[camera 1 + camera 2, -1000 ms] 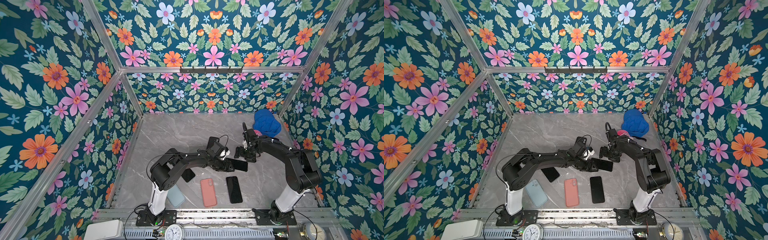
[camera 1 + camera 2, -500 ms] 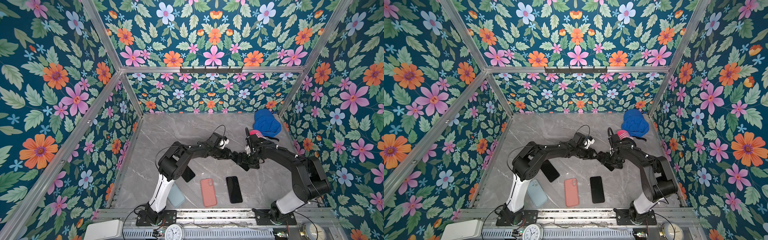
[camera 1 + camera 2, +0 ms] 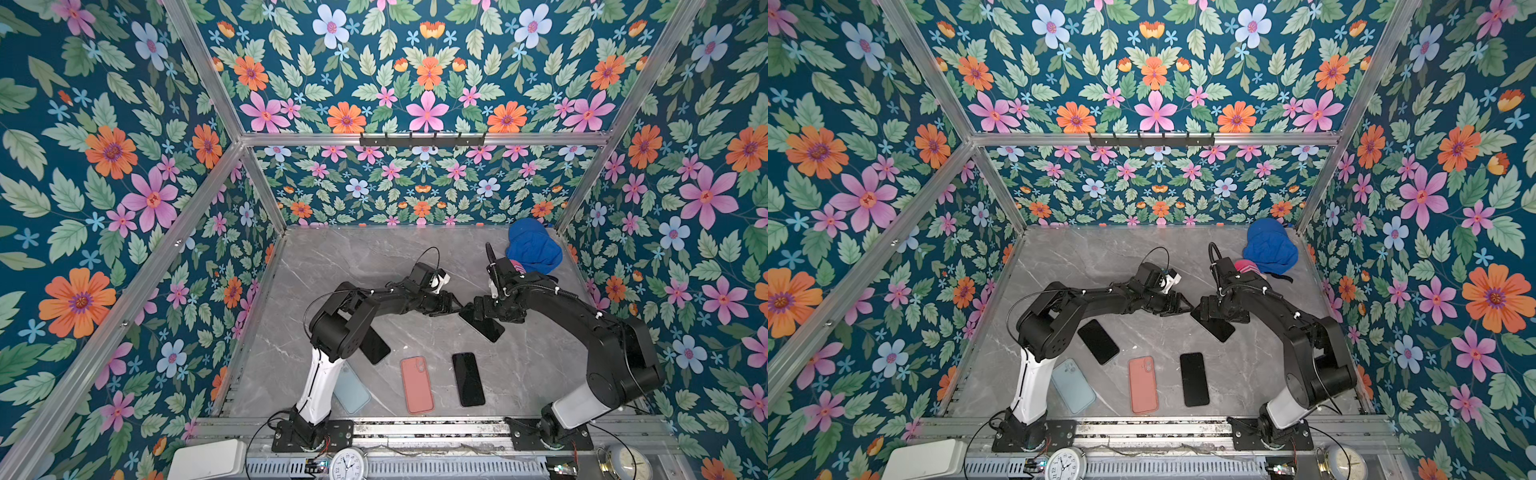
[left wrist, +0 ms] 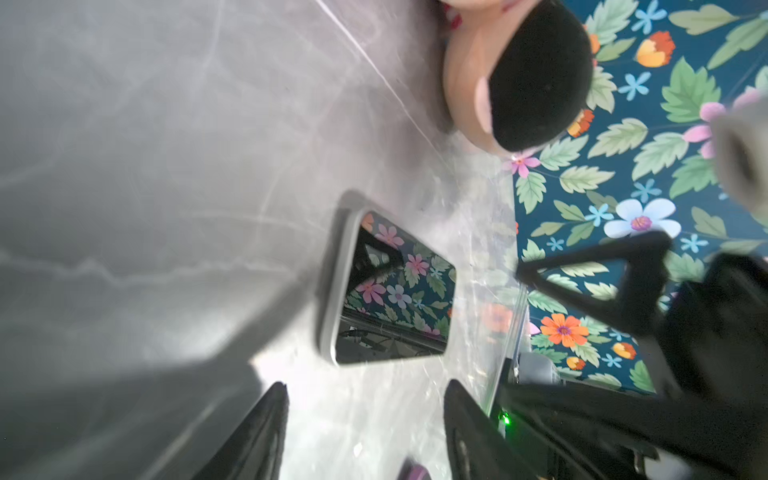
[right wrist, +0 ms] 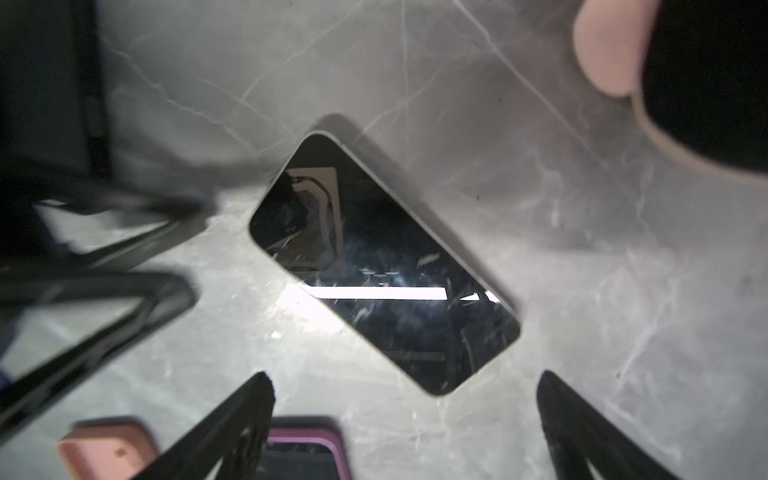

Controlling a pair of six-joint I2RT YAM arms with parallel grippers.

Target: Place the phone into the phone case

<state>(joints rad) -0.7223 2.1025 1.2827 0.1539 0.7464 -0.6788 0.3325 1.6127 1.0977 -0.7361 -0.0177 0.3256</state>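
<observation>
Phone (image 3: 485,328) flat on table (image 3: 353,257), screen up; L jaws, R jaws apart, empty.

The right gripper (image 5: 403,376) has risen higher over the glossy black phone (image 3: 484,328) and spread its jaws wider, holding nothing. The left gripper (image 3: 455,306) has reached further toward the middle, its arm stretched out. The phone now lies more diagonally on the tabletop.
</observation>
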